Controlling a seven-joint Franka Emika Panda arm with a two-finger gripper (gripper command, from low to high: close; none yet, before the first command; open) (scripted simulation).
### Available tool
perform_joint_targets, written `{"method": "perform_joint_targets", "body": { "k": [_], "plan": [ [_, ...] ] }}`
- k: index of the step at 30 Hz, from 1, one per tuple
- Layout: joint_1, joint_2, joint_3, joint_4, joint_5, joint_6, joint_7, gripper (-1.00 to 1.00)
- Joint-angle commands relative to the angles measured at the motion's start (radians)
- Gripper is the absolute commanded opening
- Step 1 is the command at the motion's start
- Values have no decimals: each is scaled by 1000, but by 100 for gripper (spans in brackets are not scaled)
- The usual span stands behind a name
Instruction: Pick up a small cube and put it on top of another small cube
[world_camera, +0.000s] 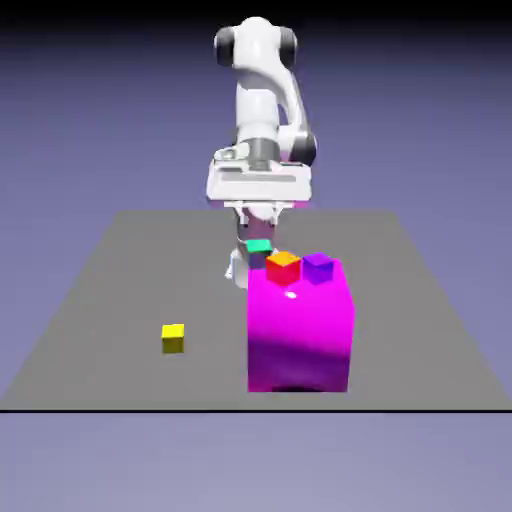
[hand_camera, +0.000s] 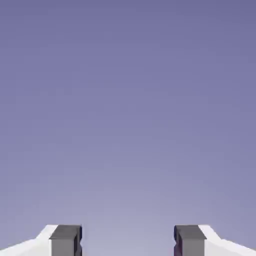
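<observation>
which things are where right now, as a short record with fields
gripper: open, nothing between the fingertips
magenta block: on the table, largest of the blocks
orange cube: by the magenta block's top, at the exterior view's left of the purple cube
purple cube: by the magenta block's top
green-topped cube: partly hidden, what it rests on unclear
yellow cube: on the table, apart, at the exterior view's left
stacking: yellow cube not on another cube
</observation>
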Motion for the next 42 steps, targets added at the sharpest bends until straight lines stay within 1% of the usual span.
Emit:
{"method": "perform_joint_targets", "body": {
  "k": [1, 32, 33, 36, 37, 38, 41, 42],
  "plan": [
    [3, 36, -27, 18, 27, -40, 2, 0],
    [97, 1160, -867, 571, 850, -1268, 74, 0],
    [99, 1195, -883, 582, 880, -1295, 72, 0],
    [101, 1273, -790, 540, 994, -1212, 17, 0],
    [101, 1273, -790, 540, 994, -1212, 17, -100],
    [101, 1273, -790, 540, 994, -1212, 17, -100],
    [96, 1183, -882, 584, 871, -1301, 82, -100],
    [80, 1146, -846, 576, 864, -1301, 114, -100]
  ]
}}
